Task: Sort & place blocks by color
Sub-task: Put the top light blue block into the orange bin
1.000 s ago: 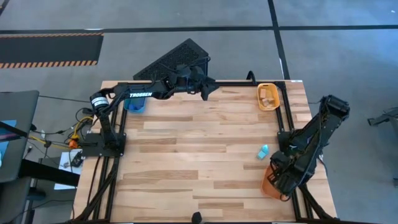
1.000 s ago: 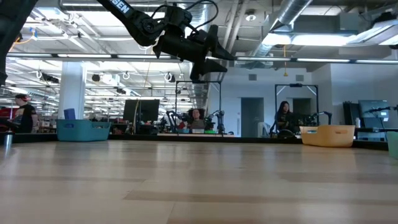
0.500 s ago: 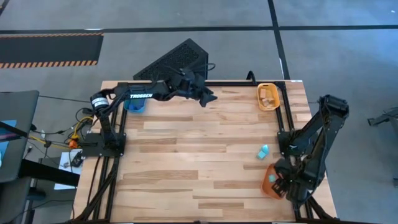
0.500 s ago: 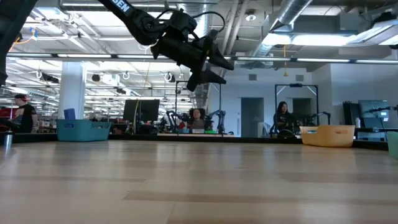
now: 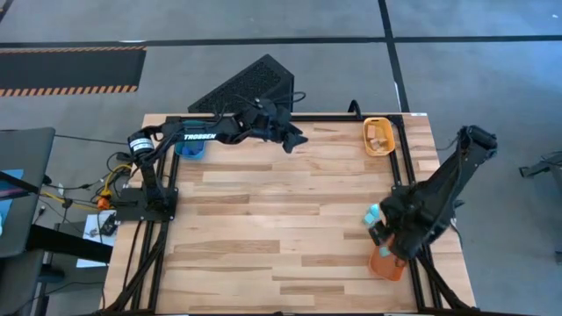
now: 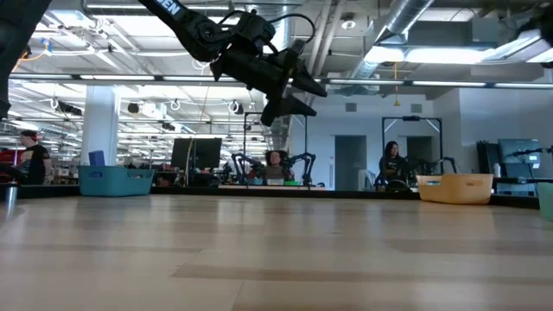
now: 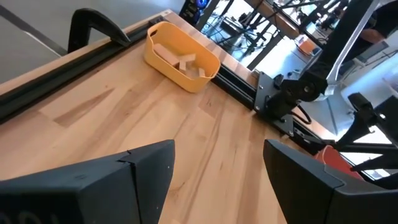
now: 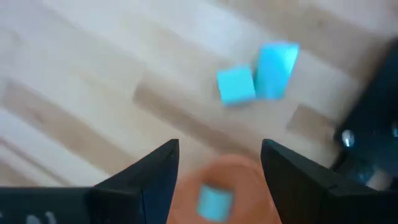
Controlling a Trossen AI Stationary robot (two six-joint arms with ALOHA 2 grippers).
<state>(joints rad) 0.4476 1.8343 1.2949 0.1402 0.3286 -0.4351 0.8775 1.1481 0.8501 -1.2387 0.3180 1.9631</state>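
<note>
Two light cyan blocks [image 8: 236, 84] [image 8: 277, 61] lie flat on the table near its right edge, side by side; the high view shows them as one cyan patch [image 5: 372, 213]. A third cyan block [image 8: 216, 200] lies in the orange tray [image 5: 387, 263]. My right gripper [image 8: 217, 155] hangs open above the tray's far rim, pointing down, just short of the two blocks and touching nothing. Tan blocks [image 7: 184, 60] lie in the yellow tray [image 5: 379, 136]. My left gripper [image 5: 294, 139] hangs open high over the table's far edge [image 6: 289, 91], with nothing between its fingers.
A blue tray [image 5: 189, 147] stands at the far left corner, also seen in the low view [image 6: 115, 181]. The yellow tray [image 6: 455, 187] is at the far right corner. A black frame rail [image 7: 93, 37] runs along the table's far edge. People sit in the room beyond.
My right gripper has risen from over the orange tray and swung toward the far edge, up to the two cyan blocks on the table. My left gripper has tipped and rolled a little at the far edge, then held still. No block has moved.
</note>
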